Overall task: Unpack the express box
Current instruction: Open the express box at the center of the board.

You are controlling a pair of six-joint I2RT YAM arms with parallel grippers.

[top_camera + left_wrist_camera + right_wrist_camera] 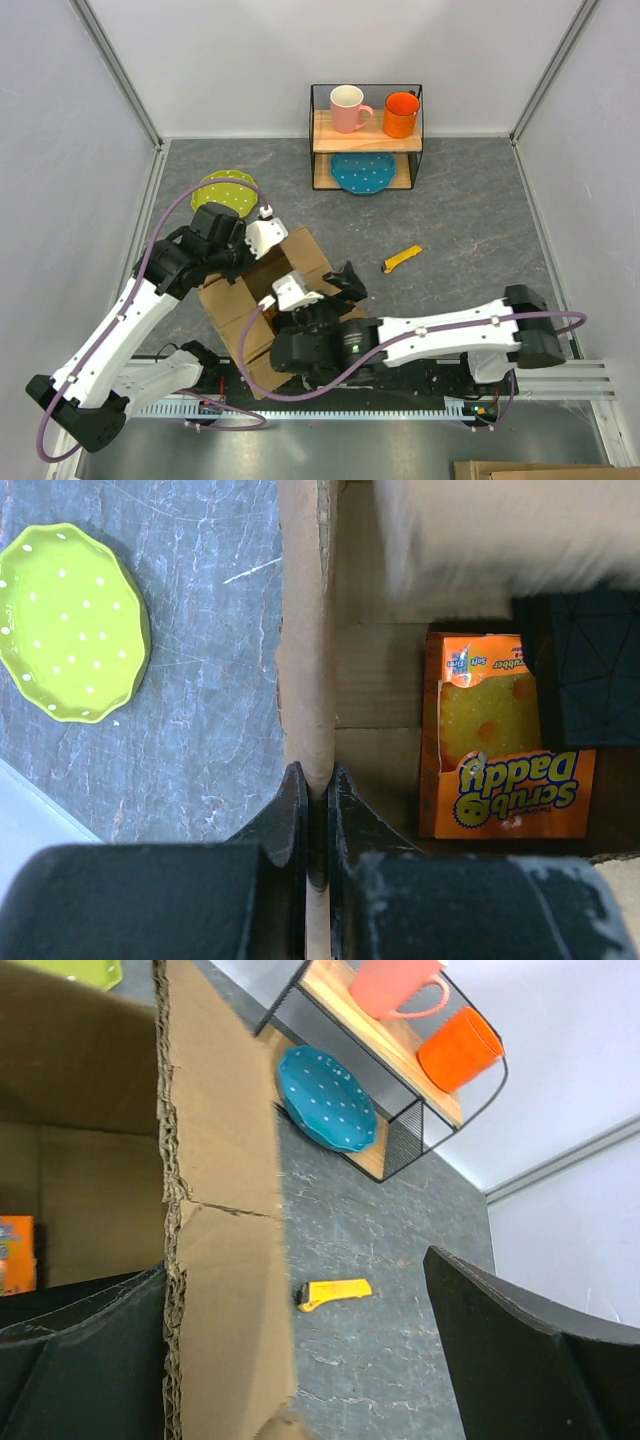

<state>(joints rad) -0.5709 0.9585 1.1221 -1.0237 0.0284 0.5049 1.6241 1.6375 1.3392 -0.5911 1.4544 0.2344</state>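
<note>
Straddling one wall of the express box (305,630), the left hand (317,785) pinches it.

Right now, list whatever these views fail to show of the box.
- Top view: express box interior, mostly covered by the right arm.
- Left wrist: black shape beside the sponge pack, cut off by the right edge; unidentifiable.
- Right wrist: sponge pack, a sliver at the left edge.

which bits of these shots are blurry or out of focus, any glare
Top external: evenly lit, sharp, only soft shadows. Left wrist: the pale box flap at top right is smeared and the left fingers soft, while the sponge pack reads clearly. Right wrist: tilted view, right fingers dark and featureless, box edge crisp. No strong glare anywhere.
</note>
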